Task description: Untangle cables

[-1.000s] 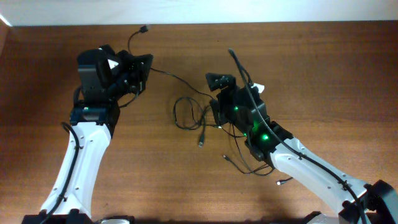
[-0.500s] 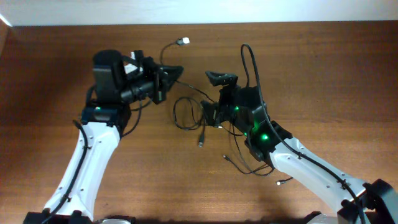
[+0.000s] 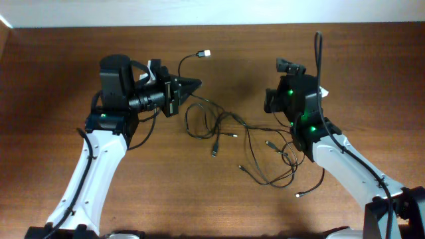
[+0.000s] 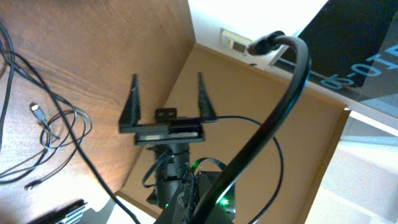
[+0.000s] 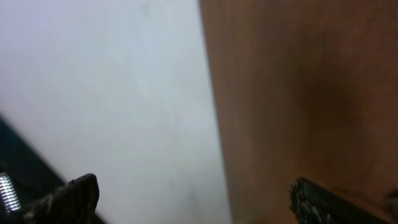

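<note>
Trailing rightward from the clamped left end effector (image 3: 191, 85), the cables (image 3: 219, 126) sprawl loosely.

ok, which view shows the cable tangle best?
Overhead: the cables lie spread out, the whole tangle visible. Left wrist catches only some loops at its left edge, plus one strand close up. Right wrist shows none of them.
</note>
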Robot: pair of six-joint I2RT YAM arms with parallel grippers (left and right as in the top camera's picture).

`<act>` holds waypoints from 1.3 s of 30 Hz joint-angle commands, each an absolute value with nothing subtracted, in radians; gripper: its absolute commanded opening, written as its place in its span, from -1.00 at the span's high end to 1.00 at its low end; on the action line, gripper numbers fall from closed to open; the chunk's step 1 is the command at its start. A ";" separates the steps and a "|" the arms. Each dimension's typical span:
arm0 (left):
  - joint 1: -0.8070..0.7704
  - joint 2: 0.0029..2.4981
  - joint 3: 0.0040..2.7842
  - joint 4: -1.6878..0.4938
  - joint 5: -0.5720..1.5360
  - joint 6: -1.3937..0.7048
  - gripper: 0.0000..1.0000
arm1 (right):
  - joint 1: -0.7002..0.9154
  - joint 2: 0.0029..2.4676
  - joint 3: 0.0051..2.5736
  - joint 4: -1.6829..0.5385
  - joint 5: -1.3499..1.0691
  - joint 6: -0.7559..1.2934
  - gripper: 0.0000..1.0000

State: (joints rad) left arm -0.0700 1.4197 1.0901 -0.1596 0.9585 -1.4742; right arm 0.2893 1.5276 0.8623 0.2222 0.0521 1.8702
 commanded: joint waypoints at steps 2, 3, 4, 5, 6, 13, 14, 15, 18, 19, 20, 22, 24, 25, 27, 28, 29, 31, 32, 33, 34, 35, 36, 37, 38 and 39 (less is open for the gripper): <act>0.007 1.421 1.094 -0.160 0.751 -1.366 1.00 | 0.260 1.545 0.865 0.031 0.060 1.771 -0.98; 0.031 1.421 1.094 -0.168 0.725 -1.364 1.00 | 0.259 1.545 0.865 0.030 0.065 1.680 -0.98; 0.066 1.421 1.094 -0.165 0.684 -1.364 1.00 | 0.260 1.545 0.865 0.030 0.065 1.606 -0.98; 0.103 1.421 1.094 -0.165 0.641 -1.364 1.00 | 0.260 1.545 0.865 0.029 0.065 1.544 -0.98; 0.134 1.421 1.094 -0.165 0.627 -1.364 1.00 | 0.260 1.545 0.865 0.029 0.065 1.512 -0.98; 0.370 1.421 1.094 -0.167 0.632 -1.364 1.00 | 0.261 1.545 0.865 -0.062 0.031 1.488 -0.98; 0.405 1.421 1.094 -0.169 0.632 -1.364 1.00 | 0.260 1.545 0.865 -0.097 0.031 1.488 -0.98; 0.430 1.421 1.094 -0.170 0.632 -1.364 1.00 | 0.261 1.545 0.865 -0.130 0.021 1.488 -0.98; 0.472 1.421 1.094 -0.170 0.632 -1.364 1.00 | 0.261 1.545 0.865 -0.151 -0.039 1.424 -0.98; 0.490 1.421 1.094 -0.170 0.631 -1.364 1.00 | 0.260 1.545 0.865 -0.151 -0.076 1.385 -0.98; 0.498 1.421 1.094 -0.170 0.630 -1.364 1.00 | 0.260 1.545 0.865 -0.151 -0.101 1.351 -0.98; 0.517 1.421 1.094 -0.170 0.625 -1.364 1.00 | 0.260 1.545 0.865 -0.152 -0.128 1.273 -0.98; 0.542 1.421 1.094 -0.171 0.613 -1.364 1.00 | 0.260 1.545 0.865 -0.154 -0.128 1.205 -0.98; 0.555 1.421 1.094 -0.173 0.612 -1.364 1.00 | 0.260 1.545 0.865 -0.154 -0.128 1.150 -0.98; 0.591 1.421 1.094 -0.175 0.601 -1.363 1.00 | 0.260 1.545 0.865 -0.154 -0.128 1.016 -0.98; 0.603 1.421 1.094 -0.177 0.594 -1.363 1.00 | 0.260 1.545 0.865 -0.154 -0.128 0.976 -0.98; 0.620 1.421 1.094 -0.181 0.581 -1.363 1.00 | 0.260 1.545 0.865 -0.154 -0.127 0.939 -0.97; 0.660 1.421 1.094 -0.203 0.550 -1.363 1.00 | 0.260 1.545 0.865 -0.154 -0.123 0.867 -0.98; 0.688 1.421 1.094 -0.221 0.525 -1.363 1.00 | 0.260 1.545 0.865 -0.154 -0.124 0.828 -0.98; 0.701 1.421 1.094 -0.224 0.521 -1.363 1.00 | 0.260 1.545 0.865 -0.154 -0.124 0.809 -0.98; 0.711 1.421 1.094 -0.230 0.514 -1.364 1.00 | 0.260 1.545 0.865 -0.154 -0.124 0.788 -0.98; 0.728 1.421 1.094 -0.242 0.506 -1.363 1.00 | 0.260 1.545 0.865 -0.154 -0.125 0.737 -0.98; 0.739 1.421 1.094 -0.251 0.506 -1.363 1.00 | 0.260 1.545 0.865 -0.154 -0.133 0.657 -0.97; 0.743 1.421 1.094 -0.266 0.503 -1.355 1.00 | 0.260 1.545 0.865 -0.155 -0.160 0.575 -0.97; 0.743 1.421 1.094 -0.276 0.500 -1.343 1.00 | 0.260 1.545 0.865 -0.155 -0.196 0.503 -0.98; 0.743 1.421 1.094 -0.282 0.500 -1.333 1.00 | 0.260 1.545 0.865 -0.155 -0.242 0.427 -0.98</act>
State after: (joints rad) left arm 0.7364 1.4197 1.0901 -0.2668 0.5213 -1.3766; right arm 0.2642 1.5402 0.8658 -0.1547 -0.1452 0.6743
